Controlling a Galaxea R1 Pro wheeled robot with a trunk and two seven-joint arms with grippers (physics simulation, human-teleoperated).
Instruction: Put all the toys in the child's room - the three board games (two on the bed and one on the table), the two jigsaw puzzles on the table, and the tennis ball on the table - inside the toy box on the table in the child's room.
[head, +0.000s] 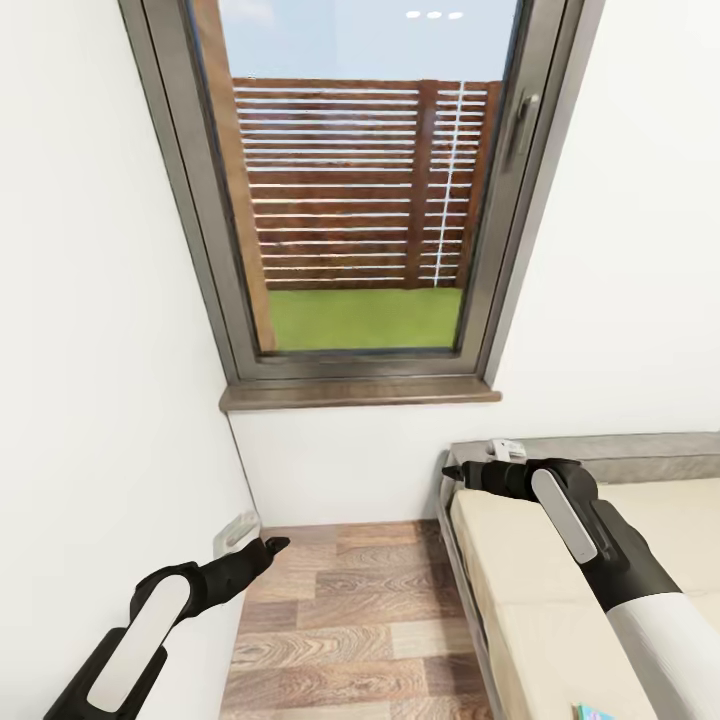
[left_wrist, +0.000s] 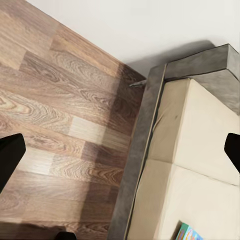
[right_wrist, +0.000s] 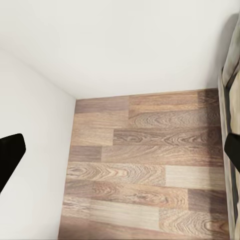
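Setting: a corner of the white-walled child's room is faced, with a grey-framed window above a brown sill and a wood-plank floor below.
Bed: the wide beige mattress with a grey padded frame is seen at the right of the head view, running along the wall; its grey edge borders the planks in the left wrist view.
Board game: a light-blue printed corner is seen on the mattress at the lower edge of the head view, behind the right arm's elbow; the same corner lies on the mattress in the left wrist view, well apart from both grippers.
Left gripper: held high over the floor beside the left wall; its black fingertips are spread wide and nothing is held between them.
Right gripper: held above the bed's near corner by the wall; its fingertips are likewise parted and empty.
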